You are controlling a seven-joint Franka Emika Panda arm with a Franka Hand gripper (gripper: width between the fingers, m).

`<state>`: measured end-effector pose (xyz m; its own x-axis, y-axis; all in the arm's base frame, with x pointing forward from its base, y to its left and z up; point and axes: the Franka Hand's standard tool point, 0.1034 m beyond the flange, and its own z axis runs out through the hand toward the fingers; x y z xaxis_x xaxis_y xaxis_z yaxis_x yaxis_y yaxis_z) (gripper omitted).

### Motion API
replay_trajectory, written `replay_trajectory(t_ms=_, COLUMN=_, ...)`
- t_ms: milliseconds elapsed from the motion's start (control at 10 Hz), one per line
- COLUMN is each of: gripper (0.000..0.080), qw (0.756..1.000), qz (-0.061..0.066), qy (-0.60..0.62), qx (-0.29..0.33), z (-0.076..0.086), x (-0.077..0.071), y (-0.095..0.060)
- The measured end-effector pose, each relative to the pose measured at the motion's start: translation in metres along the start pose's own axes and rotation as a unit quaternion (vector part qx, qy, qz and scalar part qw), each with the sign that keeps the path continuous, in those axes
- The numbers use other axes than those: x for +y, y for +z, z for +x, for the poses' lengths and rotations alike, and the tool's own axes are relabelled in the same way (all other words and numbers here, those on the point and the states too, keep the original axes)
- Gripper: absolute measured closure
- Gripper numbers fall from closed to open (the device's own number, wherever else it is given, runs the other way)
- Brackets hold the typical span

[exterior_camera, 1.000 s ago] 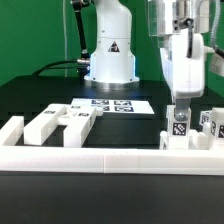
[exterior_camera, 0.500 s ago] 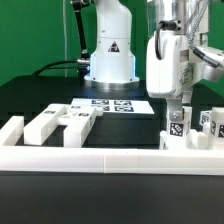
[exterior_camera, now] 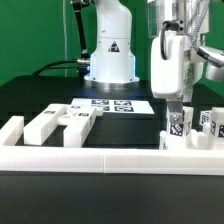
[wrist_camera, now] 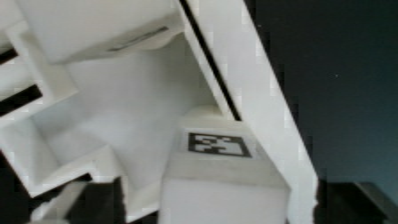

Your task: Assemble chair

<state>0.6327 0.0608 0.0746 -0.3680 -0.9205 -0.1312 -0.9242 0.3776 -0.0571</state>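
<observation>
Exterior view: claw (exterior_camera: 178, 104) above an upright tagged chair post (exterior_camera: 178, 127).

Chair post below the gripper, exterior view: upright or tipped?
Upright: the post stands vertical on its base, its tag facing the camera.

Black matte table top (exterior_camera: 130, 132). Along near edge: 1 long low white border rail (exterior_camera: 110, 158). Farther back: 1 thin white marker board (exterior_camera: 113, 103). Blocky white chair pieces (exterior_camera: 58, 122) at exterior view's left, tagged white blocks (exterior_camera: 212, 124) at exterior view's right.
</observation>
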Motion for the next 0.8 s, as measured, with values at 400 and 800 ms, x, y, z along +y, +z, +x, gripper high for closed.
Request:
replay_trajectory(t_ms=400, gripper=0.0153, qw=0.986, qz=-0.004, qy=-0.168, qx=0.000, z=0.0005, x=0.0012, y=0.0007)
replay_trajectory(t_ms=800, gripper=0.0151, qw=0.932, qz=-0.018, qy=-0.361, qx=0.011, z=0.0030, x=0.0004, y=-0.0005)
